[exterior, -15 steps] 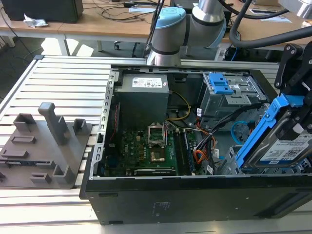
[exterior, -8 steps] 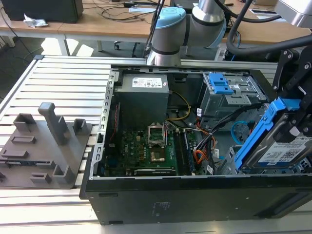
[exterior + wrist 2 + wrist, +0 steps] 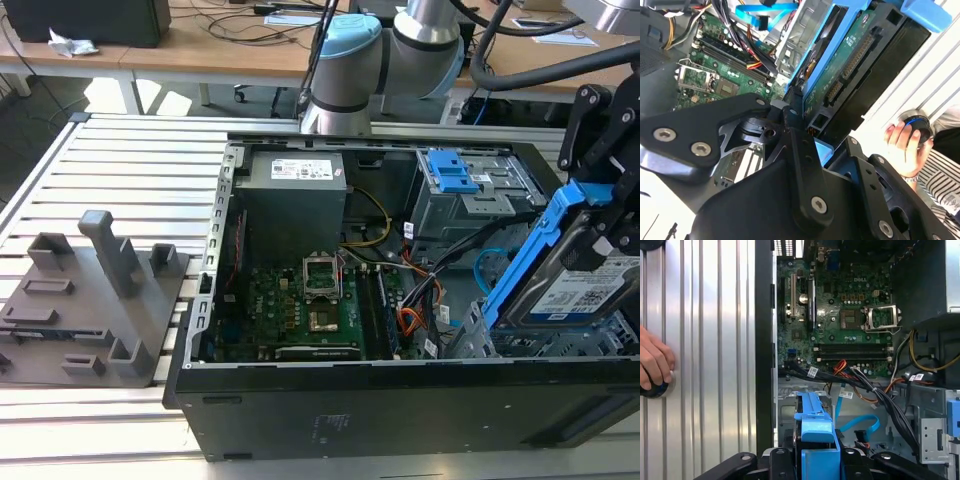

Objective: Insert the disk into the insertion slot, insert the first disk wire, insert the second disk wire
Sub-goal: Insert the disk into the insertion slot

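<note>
**Disk held tilted at the mouth of the cage**

We find the jaws clamped on the disk (image 3: 585, 285), holding it by the upper end of its blue carrier (image 3: 540, 240). In the first wrist view that blue end sits squarely between the black linkages. The disk hangs tilted, with its upper end leaning toward the exterior view's right. Its lower end is down at the insertion slot (image 3: 560, 347), the grey perforated cage in the near right corner of the computer case (image 3: 350, 410). We cannot tell how far it has entered. The second wrist view shows us the disk's green circuit-board side.

Just beside the cage, toward the exterior view's left, loose cables lie across the case floor: a flat blue cable (image 3: 860, 425) and a bundle of orange wires (image 3: 410, 320). Beyond them on the far side stands the larger bay with a blue latch (image 3: 450, 170). The motherboard (image 3: 310, 300) fills the case's left half, with the grey power supply (image 3: 295, 195) behind it.

The case lies open on a slatted metal worktop (image 3: 140, 170). A grey fixture (image 3: 90, 300) stands well apart on the exterior view's left. The arm (image 3: 345, 60) rises at the far side. A person's hand (image 3: 652, 362) rests on a dark round knob (image 3: 659, 389) on the worktop, outside the case.
</note>
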Robot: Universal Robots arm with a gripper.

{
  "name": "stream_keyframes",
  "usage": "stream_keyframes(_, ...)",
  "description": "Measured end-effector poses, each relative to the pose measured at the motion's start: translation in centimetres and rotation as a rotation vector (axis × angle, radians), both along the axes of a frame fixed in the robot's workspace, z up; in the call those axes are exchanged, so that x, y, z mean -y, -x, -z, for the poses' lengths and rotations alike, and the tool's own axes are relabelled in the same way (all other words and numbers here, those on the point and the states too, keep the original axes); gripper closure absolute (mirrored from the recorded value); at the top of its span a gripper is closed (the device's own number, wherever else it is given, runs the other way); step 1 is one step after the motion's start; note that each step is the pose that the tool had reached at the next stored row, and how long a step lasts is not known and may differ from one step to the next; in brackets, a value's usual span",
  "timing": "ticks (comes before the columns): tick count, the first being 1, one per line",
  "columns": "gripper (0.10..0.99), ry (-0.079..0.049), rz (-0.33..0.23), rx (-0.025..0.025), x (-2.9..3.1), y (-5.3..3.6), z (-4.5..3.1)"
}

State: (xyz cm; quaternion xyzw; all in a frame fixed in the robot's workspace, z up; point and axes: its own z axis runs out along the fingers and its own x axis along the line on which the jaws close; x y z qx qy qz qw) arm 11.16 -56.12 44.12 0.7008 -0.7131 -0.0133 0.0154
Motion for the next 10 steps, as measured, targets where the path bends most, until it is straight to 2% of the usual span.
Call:
stream_keyframes(5, 0.722, 0.0, 0.0, -0.0037, -1.02, -0.82, 0.1)
stream_keyframes(10, 0.722, 0.0, 0.0, -0.0068, -1.48, -1.01, 0.55)
